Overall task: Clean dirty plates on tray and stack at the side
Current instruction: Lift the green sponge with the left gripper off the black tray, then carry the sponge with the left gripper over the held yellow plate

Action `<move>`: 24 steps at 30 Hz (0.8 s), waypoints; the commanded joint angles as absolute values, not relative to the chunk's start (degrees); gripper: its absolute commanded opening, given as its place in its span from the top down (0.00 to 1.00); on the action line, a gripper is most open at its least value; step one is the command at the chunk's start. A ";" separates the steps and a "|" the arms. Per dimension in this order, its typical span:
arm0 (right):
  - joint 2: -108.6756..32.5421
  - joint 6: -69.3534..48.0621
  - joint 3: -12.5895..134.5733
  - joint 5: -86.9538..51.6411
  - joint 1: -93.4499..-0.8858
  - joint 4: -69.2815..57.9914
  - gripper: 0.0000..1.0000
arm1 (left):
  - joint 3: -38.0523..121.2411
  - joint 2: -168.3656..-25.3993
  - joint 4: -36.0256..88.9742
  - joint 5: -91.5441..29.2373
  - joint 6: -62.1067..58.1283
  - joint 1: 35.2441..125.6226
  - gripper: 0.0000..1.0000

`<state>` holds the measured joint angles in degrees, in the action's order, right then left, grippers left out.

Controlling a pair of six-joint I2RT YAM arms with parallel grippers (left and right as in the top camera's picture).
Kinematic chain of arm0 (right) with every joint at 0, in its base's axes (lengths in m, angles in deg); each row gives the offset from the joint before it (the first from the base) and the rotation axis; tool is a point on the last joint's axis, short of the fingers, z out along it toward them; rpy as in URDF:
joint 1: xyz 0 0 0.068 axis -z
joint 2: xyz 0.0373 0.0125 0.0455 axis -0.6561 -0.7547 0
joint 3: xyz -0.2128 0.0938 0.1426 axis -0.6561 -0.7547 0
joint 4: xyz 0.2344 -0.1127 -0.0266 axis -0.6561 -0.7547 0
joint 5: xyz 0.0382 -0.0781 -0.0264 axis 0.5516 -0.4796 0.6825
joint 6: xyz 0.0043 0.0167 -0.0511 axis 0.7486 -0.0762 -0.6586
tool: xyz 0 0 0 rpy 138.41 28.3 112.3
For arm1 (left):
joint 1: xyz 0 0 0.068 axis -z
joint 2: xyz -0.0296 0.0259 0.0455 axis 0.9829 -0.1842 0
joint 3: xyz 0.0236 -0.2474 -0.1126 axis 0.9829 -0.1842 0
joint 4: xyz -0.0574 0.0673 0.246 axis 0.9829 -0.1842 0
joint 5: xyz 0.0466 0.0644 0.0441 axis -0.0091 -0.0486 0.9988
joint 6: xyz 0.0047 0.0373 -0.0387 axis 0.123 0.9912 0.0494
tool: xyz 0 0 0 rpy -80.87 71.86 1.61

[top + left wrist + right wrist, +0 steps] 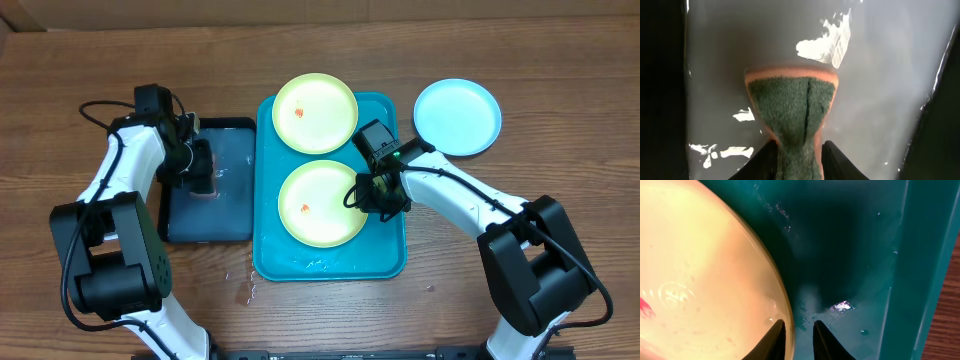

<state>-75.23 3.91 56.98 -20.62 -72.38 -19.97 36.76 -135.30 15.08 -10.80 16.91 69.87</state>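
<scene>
Left gripper [800,146] pinching sponge [790,107], right gripper [798,326] astride plate [705,265] rim — teal tray [850,240]

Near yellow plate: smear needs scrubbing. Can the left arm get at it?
Probably yes. The near yellow plate lies uncovered in the teal tray, next to the dark tray where the left gripper holds the sponge; the right gripper only straddles its right rim.

Overhead light: bright and even from above, with soft, short shadows on the table [560,60].
Overhead sharpness: crisp throughout, with no bending at the edges.
Glare: white patches lay on the wet dark tray [880,100], and a small glint on the teal tray [860,240].
Left wrist: dim, black at the left and right edges; the sponge [790,107] was sharp.
Right wrist: the near plate [700,270] was washed out and warm, a dark shadow lay just right of it, and the right edge was soft.
</scene>
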 commanded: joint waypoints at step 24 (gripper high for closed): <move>-74.67 3.91 58.42 -21.14 -72.45 -19.69 0.57 | 43.06 -132.96 8.17 -17.14 17.82 69.21 0.96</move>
<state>-75.23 4.00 56.98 -20.62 -72.40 -19.97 41.18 -135.23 8.67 -14.19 17.17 69.63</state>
